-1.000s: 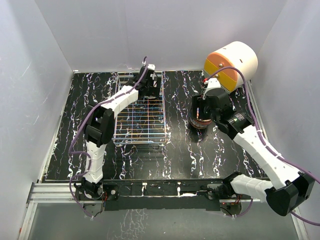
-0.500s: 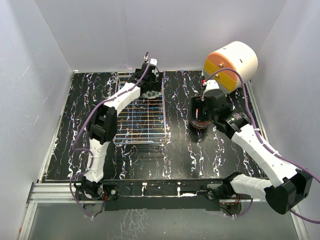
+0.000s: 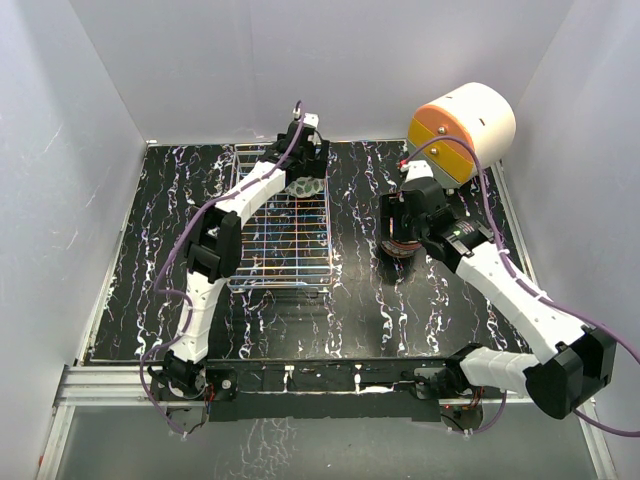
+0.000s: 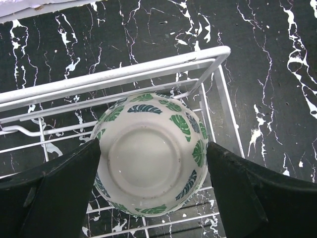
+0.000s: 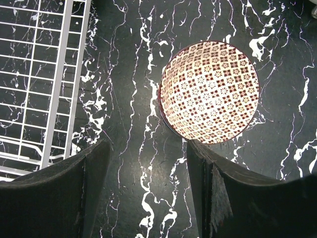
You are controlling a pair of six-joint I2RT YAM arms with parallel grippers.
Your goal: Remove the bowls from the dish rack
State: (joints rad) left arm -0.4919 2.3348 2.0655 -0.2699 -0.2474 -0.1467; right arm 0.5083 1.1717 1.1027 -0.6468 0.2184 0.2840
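A green-leaf patterned bowl (image 4: pixel 148 158) lies foot ring up in the far right corner of the silver wire dish rack (image 4: pixel 124 75). My left gripper (image 4: pixel 153 148) is open wide and straddles it: the left finger is at its edge and a thin gap shows at the right finger. In the top view this bowl (image 3: pixel 303 187) sits under the left gripper (image 3: pixel 304 172), and the rest of the rack (image 3: pixel 233 230) holds no bowls. A red-and-white lattice bowl (image 5: pixel 210 91) stands upright on the table right of the rack (image 5: pixel 59 79). My right gripper (image 5: pixel 148 148) is open and empty just short of it.
A large white-and-orange cylindrical unit (image 3: pixel 462 125) stands at the back right, close behind the right arm. White walls close in the black marbled table (image 3: pixel 150 300) on three sides. The lattice bowl (image 3: pixel 400 245) sits between the rack and the right wall.
My left gripper moved toward the rack's far end, uncovering the green-leaf bowl below it. My right gripper shifted slightly over the lattice bowl.
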